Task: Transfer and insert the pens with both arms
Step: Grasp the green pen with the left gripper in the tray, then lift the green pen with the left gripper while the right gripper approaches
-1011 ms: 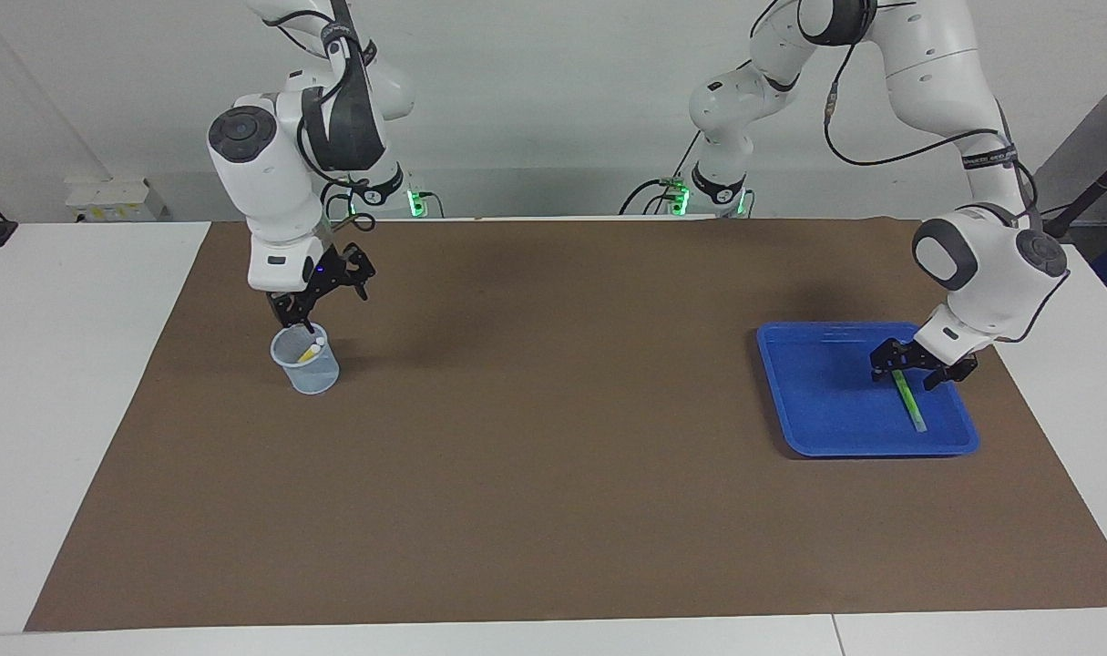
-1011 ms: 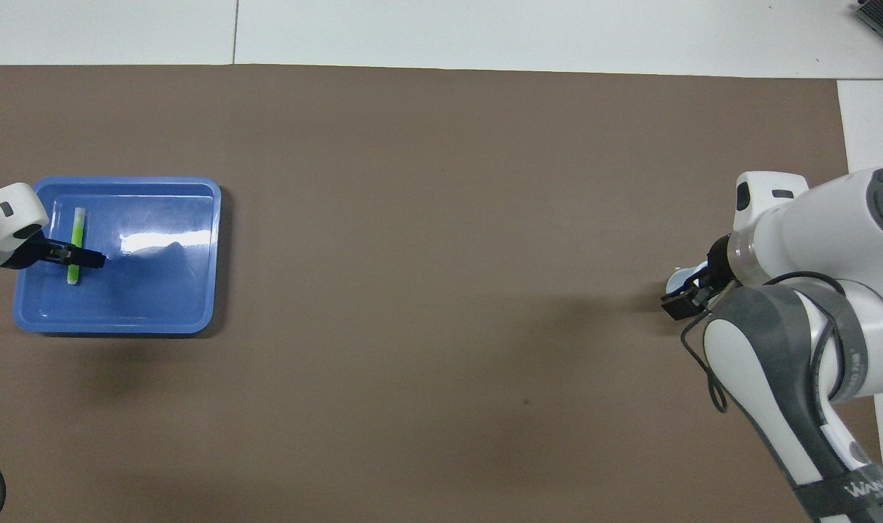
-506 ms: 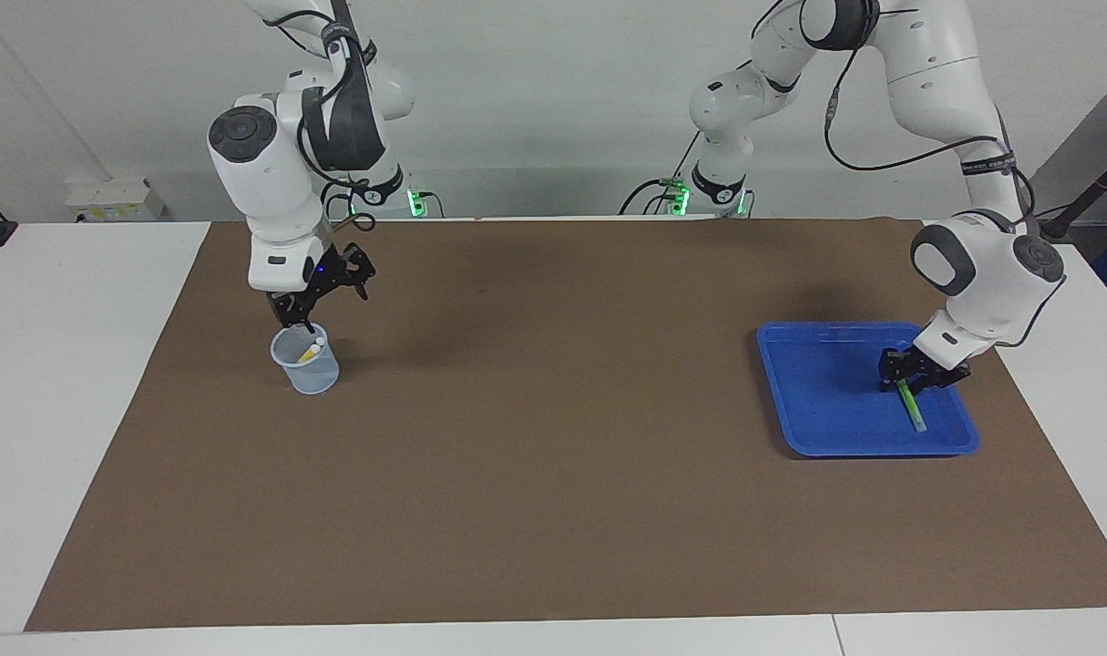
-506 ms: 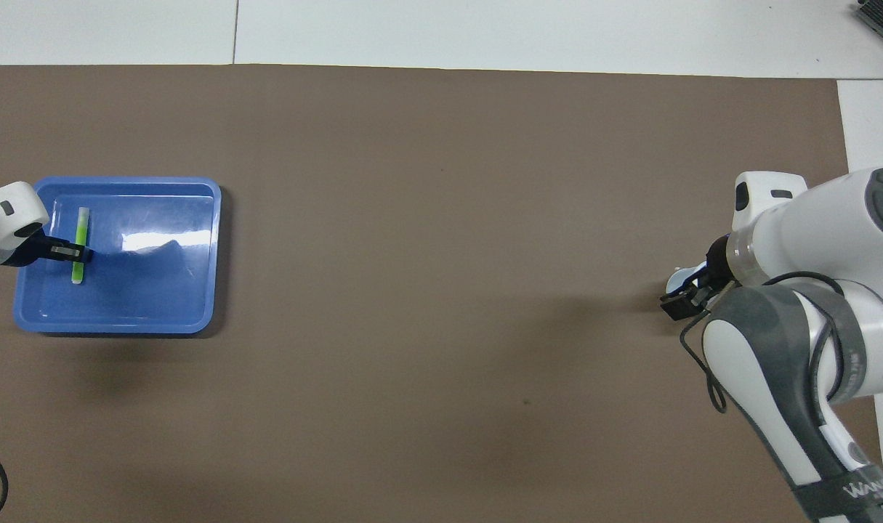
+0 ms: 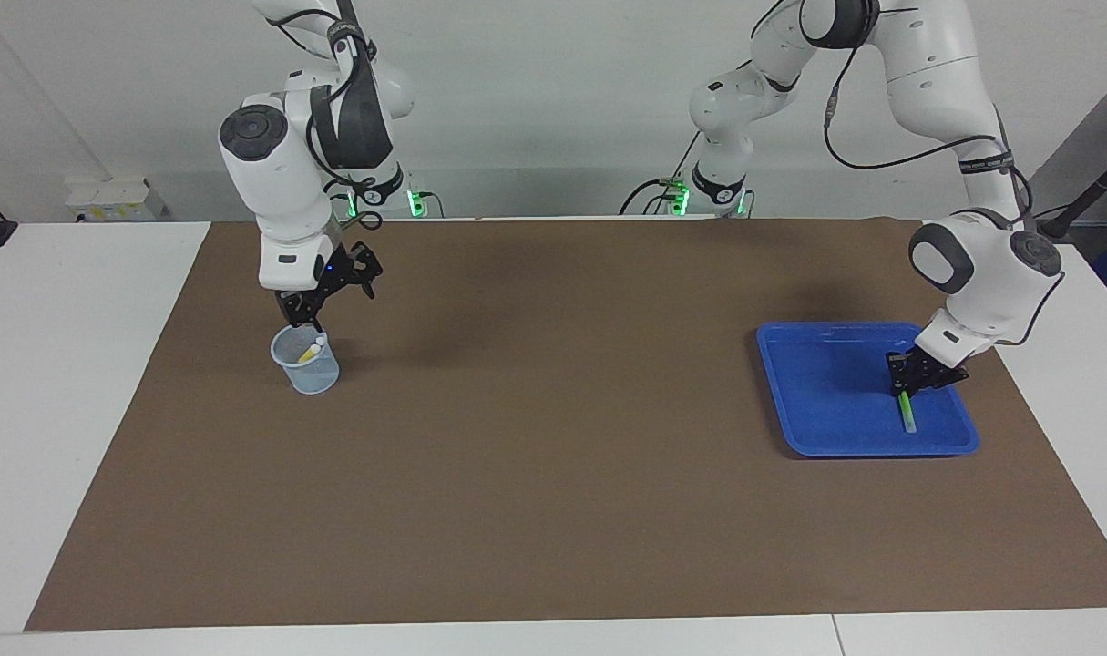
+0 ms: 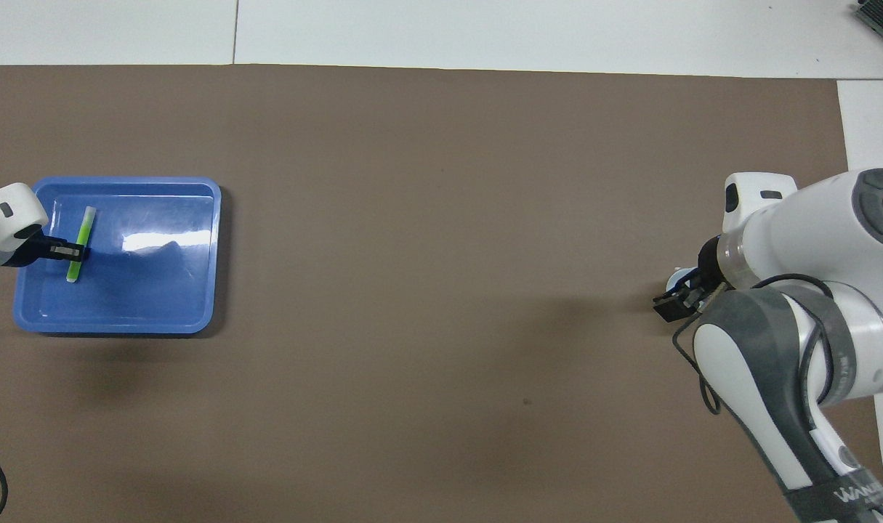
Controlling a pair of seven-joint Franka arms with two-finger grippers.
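The bright green pen (image 5: 906, 415) lies in the blue tray (image 5: 826, 401) at the left arm's end of the table. My left gripper (image 5: 910, 381) is down in the tray, shut on the pen's end nearer the robots. In the overhead view the left gripper (image 6: 74, 252) holds the green pen (image 6: 83, 231), which lies slightly slanted in the tray (image 6: 165, 298). My right gripper (image 5: 300, 316) hangs just above a clear cup (image 5: 307, 364) at the right arm's end. The yellow pen (image 5: 309, 352) stands in the cup beside another white cap. No purple shows.
A brown mat (image 5: 553, 437) covers most of the white table. In the overhead view the right arm (image 6: 790, 305) hides nearly all of the cup. A small white box (image 5: 107, 196) sits off the mat near the right arm's base.
My left gripper's fingers closed onto the green pen, and the pen turned slightly in the tray. My right gripper stayed above the cup.
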